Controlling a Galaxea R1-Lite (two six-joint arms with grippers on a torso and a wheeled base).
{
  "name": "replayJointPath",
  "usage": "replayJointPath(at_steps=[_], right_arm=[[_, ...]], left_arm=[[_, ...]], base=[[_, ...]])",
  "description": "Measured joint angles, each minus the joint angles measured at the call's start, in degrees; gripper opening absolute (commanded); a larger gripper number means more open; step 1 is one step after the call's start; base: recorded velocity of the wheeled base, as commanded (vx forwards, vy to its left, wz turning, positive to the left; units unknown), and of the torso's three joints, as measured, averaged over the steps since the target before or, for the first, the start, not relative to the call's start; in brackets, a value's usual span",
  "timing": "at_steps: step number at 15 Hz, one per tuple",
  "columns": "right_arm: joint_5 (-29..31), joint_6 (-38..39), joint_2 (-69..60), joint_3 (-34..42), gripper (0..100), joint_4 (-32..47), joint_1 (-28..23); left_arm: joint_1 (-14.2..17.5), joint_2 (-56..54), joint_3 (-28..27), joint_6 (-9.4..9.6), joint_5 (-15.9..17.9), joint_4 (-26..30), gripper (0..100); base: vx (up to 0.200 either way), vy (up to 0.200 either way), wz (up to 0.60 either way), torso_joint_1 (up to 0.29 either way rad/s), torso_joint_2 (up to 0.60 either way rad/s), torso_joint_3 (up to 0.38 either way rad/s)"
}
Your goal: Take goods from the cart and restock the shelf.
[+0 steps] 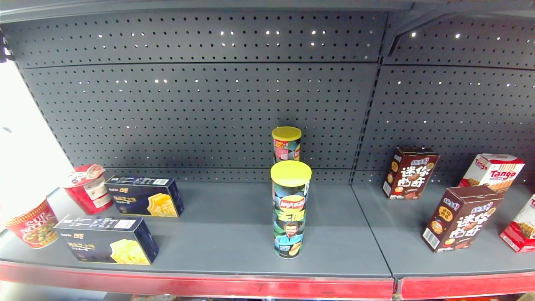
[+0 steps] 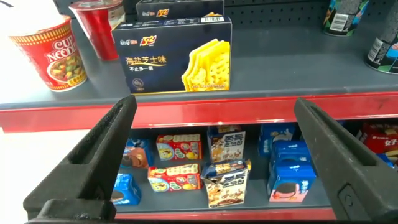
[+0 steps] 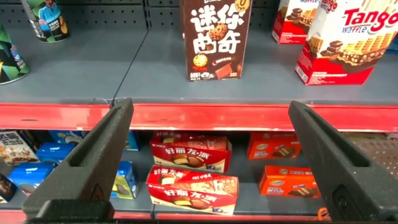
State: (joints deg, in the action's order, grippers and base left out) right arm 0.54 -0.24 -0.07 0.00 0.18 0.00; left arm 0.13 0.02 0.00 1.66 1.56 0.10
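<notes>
Dark perforated back panel [image 1: 200,113], light-speckled

Grey shelf [image 1: 234,225] with a red front lip. A tall yellow-lidded can [image 1: 290,209] stands upright mid-shelf, with a second can [image 1: 286,144] behind it. Left of the can are two dark-blue boxes [image 1: 144,195] and two red cups [image 1: 87,188]; right of it, two upright brown boxes [image 1: 459,217] and two wafer boxes [image 1: 493,171].

The shelf [image 1: 225,238] is showing matt grey painted metal, with a glossy red front strip [image 1: 200,286] running along the lower frame. The centre chip can [image 1: 289,221] is wearing a glossy printed wrap under a smooth yellow plastic lid [image 1: 291,172].
</notes>
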Motion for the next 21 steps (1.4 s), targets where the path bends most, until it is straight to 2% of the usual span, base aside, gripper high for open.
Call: replayJointPath(at_steps=[21], right_arm=[[0.00, 0.02, 0.00, 0.00, 100, -0.02, 0.00]], left_arm=[[0.02, 0.00, 0.00, 0.00, 0.00, 0.00, 100]], base=[[0.000, 0.000, 0.00, 0.000, 0.00, 0.000]])
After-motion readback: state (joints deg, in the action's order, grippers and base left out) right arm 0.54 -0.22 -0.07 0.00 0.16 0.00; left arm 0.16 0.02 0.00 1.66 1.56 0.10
